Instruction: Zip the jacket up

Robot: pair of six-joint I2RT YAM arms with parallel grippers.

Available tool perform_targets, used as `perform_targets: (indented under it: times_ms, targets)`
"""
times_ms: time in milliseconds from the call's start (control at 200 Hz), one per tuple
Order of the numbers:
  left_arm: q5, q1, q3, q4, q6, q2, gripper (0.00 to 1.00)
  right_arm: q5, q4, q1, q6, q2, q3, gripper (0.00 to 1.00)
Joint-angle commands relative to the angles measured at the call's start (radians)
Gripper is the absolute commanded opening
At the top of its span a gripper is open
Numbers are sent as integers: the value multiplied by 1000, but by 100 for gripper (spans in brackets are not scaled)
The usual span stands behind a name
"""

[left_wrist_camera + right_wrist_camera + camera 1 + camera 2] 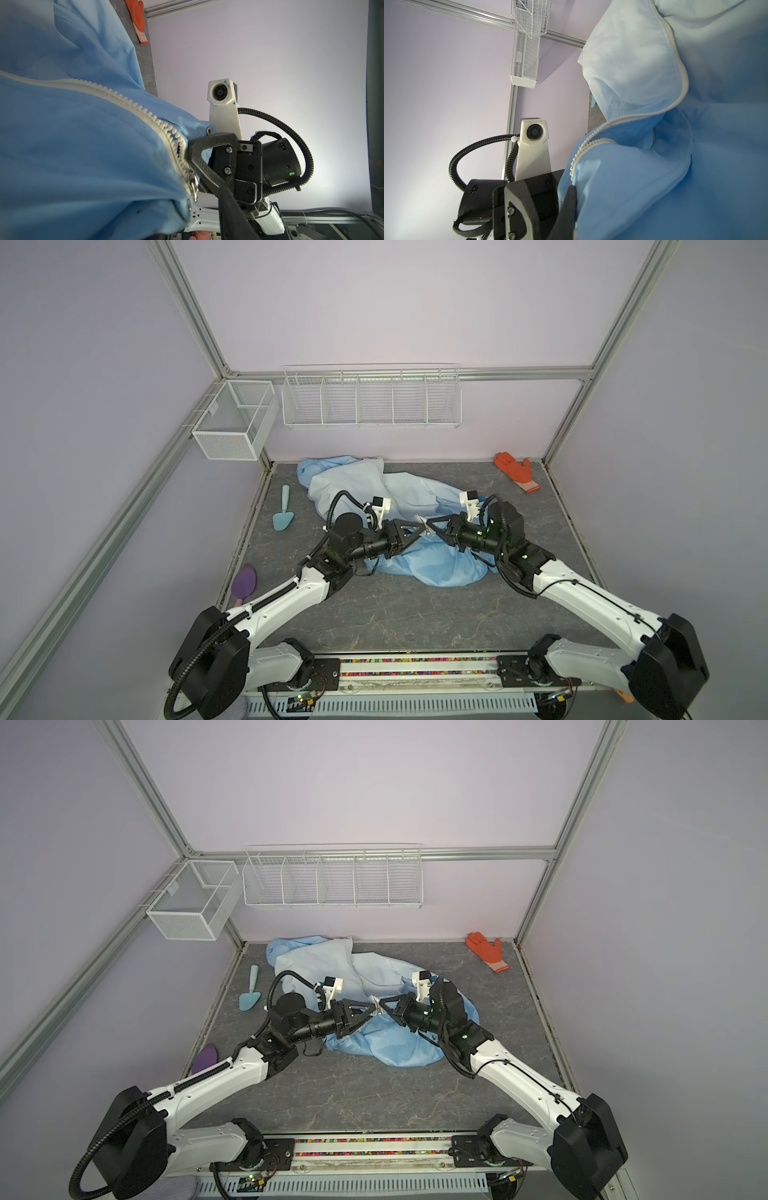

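The grey table (395,614) carries the jacket (440,568), which is heaped in folds from the back wall to the middle, its paler part to the rear and its deeper blue part toward the front. An orange glove (515,472) is noted well apart at the back right. The garment is judged thin, light and entirely limp. It will sag and fold wherever it is not supported, and smooth cloth of this kind may be expected to slip from a loose pinch. The white zipper (124,99) is the only stiffer line in it and is therefore judged the proper place to take hold: the hem end beside the teeth for anchoring, the metal parts for pulling. Both arms meet over the middle of the garment, where this lower zipper end is raised off the table. The right gripper (430,527) is clamped on the jacket edge just beside the teeth, with blue cloth seen passing between its fingers in the left wrist view. The left gripper (417,532) is placed tip to tip against it, but its jaws are hidden by cloth and by its own body, so whether it is released or holding cannot be told. Two rows of teeth are seen converging at the small metal slider (194,187), which is judged hard, small and easily lost from a shallow grip.
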Motion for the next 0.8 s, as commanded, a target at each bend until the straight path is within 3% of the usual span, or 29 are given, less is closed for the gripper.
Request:
perform_targets:
  times_ms: [0, 535, 795]
  targets:
    - [-50, -1, -9, 20, -32, -29, 38, 14, 52, 8, 11, -14, -12, 7]
    - [-125, -4, -29, 17, -90, -42, 36, 94, 97, 69, -25, -26, -15, 7]
    - [-154, -5, -50, 31, -96, -61, 15, 121, 121, 78, -34, -45, -23, 7]
